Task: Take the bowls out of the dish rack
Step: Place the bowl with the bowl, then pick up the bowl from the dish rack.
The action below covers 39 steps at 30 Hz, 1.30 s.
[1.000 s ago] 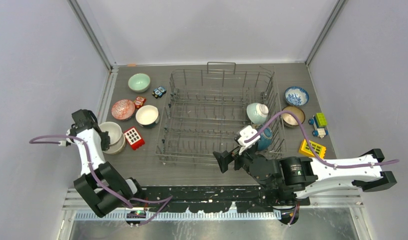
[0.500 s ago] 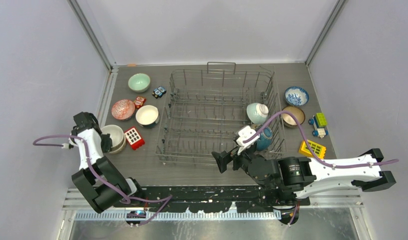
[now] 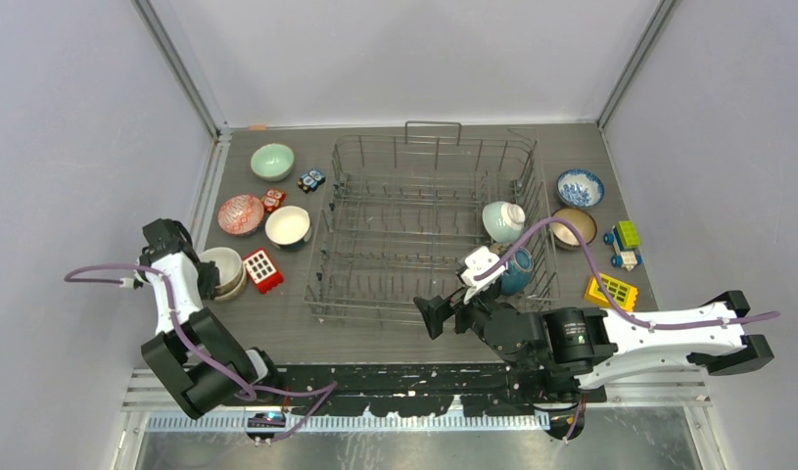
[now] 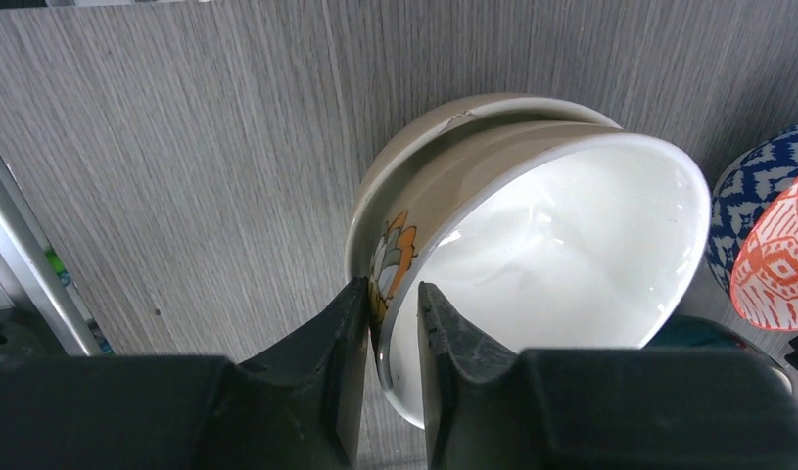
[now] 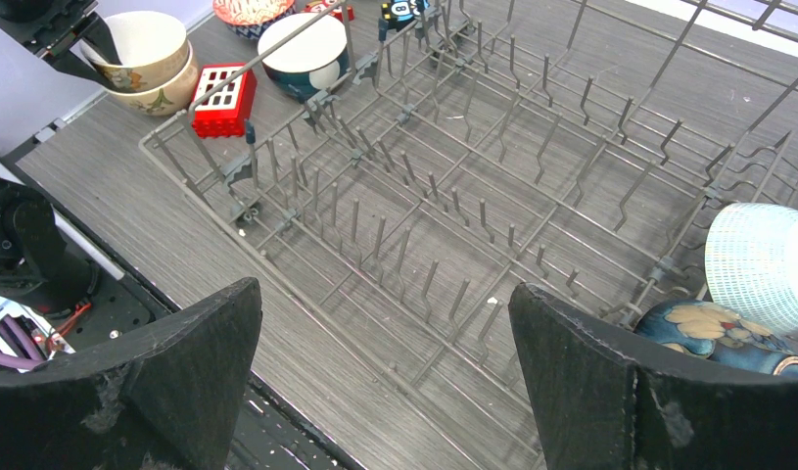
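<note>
The grey wire dish rack (image 3: pixel 321 245) stands mid-table and holds a white-teal bowl (image 3: pixel 502 220) and a dark blue bowl (image 3: pixel 517 276) at its right end; both show in the right wrist view, the white-teal bowl (image 5: pixel 762 264) above the dark blue one (image 5: pixel 718 333). My left gripper (image 3: pixel 207 274) is left of the rack, slightly open around the rim of a tan bowl with a white inside (image 4: pixel 551 245), which sits tilted inside another tan bowl (image 4: pixel 414 147). My right gripper (image 5: pixel 385 382) is open and empty over the rack's near edge (image 5: pixel 277 245).
Left of the rack lie a mint green bowl (image 3: pixel 272 162), a pink-red bowl (image 3: pixel 241 213), a white bowl (image 3: pixel 288 225) and a red block (image 3: pixel 262 269). Right of it are a blue-white patterned bowl (image 3: pixel 580 187), a tan bowl (image 3: pixel 573 227) and small toys (image 3: pixel 611 291).
My left arm has moved down slightly, still on the stacked bowl. The right arm has barely moved.
</note>
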Tool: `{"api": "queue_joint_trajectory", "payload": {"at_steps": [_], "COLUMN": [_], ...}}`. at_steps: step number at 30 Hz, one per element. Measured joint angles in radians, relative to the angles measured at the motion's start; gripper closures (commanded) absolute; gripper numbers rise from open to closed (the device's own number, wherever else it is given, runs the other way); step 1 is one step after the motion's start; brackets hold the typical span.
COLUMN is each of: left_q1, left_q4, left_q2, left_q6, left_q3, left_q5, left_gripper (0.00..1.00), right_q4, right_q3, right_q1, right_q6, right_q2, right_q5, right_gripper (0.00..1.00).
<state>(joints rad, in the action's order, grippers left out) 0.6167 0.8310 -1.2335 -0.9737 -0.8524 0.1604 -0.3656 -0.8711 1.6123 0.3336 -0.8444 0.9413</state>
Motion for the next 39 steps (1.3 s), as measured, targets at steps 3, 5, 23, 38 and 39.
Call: {"api": "queue_joint_trajectory", "payload": {"at_steps": [3, 5, 23, 38, 39], "left_q1": [0.0, 0.0, -0.007, -0.074, -0.074], "left_q4": [-0.004, -0.002, 0.051, 0.105, 0.101], "left_q2": [0.005, 0.01, 0.123, 0.23, 0.23], "left_q6": [0.013, 0.018, 0.057, 0.071, 0.07], "left_q3": [0.0, -0.001, -0.02, -0.031, -0.029], "left_q5": [-0.003, -0.005, -0.03, -0.027, -0.028], "left_gripper": [0.65, 0.62, 0.57, 0.63, 0.64], "right_q4": [0.0, 0.0, -0.001, -0.011, -0.011], "right_q3": [0.0, 0.0, 0.005, -0.048, -0.051], "right_q1": [0.0, 0.0, 0.0, 0.0, 0.0], "right_q6": [0.001, 0.001, -0.008, -0.047, -0.048], "right_q2": [0.0, 0.002, 0.012, -0.027, -0.032], "right_q5": [0.0, 0.0, -0.016, -0.023, -0.023], "right_gripper": [0.0, 0.0, 0.0, 0.0, 0.0]}}
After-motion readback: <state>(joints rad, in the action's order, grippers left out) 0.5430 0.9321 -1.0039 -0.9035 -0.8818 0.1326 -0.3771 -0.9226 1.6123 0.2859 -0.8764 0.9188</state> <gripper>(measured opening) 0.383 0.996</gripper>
